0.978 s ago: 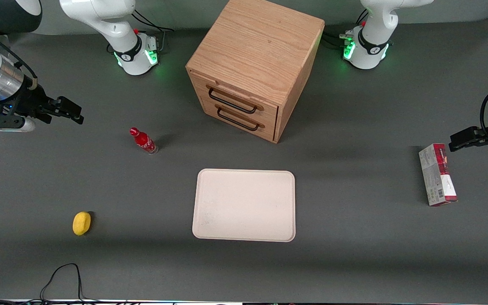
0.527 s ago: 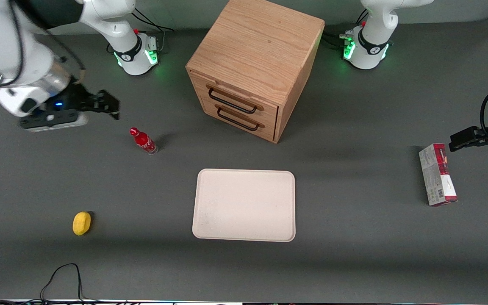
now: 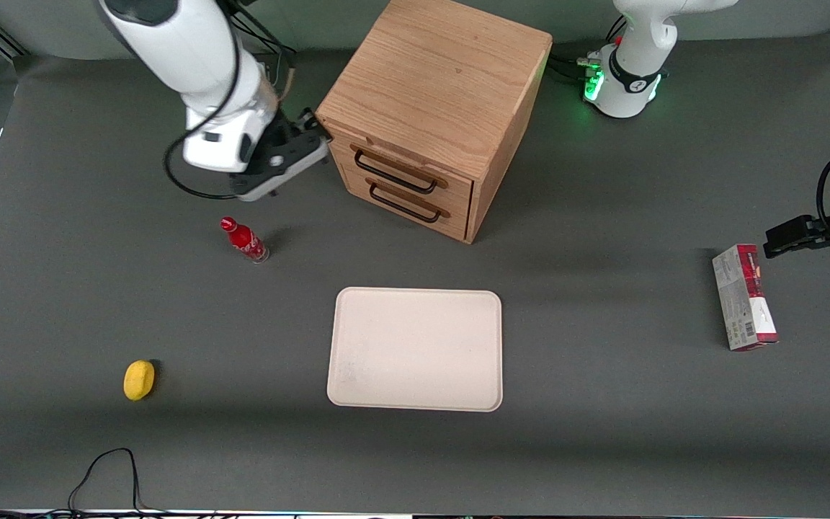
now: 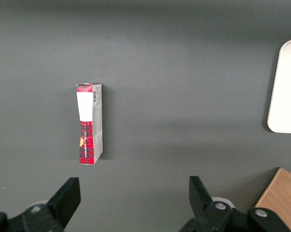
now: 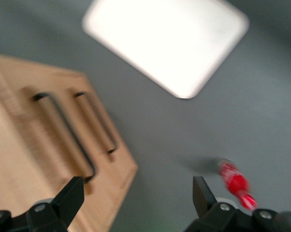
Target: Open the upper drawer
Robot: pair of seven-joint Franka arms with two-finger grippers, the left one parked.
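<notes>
Gripper (image 5: pixel 136 193) hangs beside the wooden cabinet's (image 3: pixel 436 79) corner, fingers spread wide, holding nothing. Upper drawer (image 3: pixel 404 167) closed, black handle (image 3: pixel 395 171) untouched.

The gripper (image 5: pixel 136 193) hovers with its two black fingers (image 5: pixel 73 193) spread wide apart, holding nothing. Between them lies bare grey worktop (image 5: pixel 174 135). The wooden cabinet (image 5: pixel 20 159) shows both drawer fronts: the upper drawer (image 5: pixel 36 140) is shut, as is the lower drawer (image 5: pixel 109 125). A white tray (image 5: pixel 169 38) and red bottle (image 5: pixel 237 186) sit nearby.
</notes>
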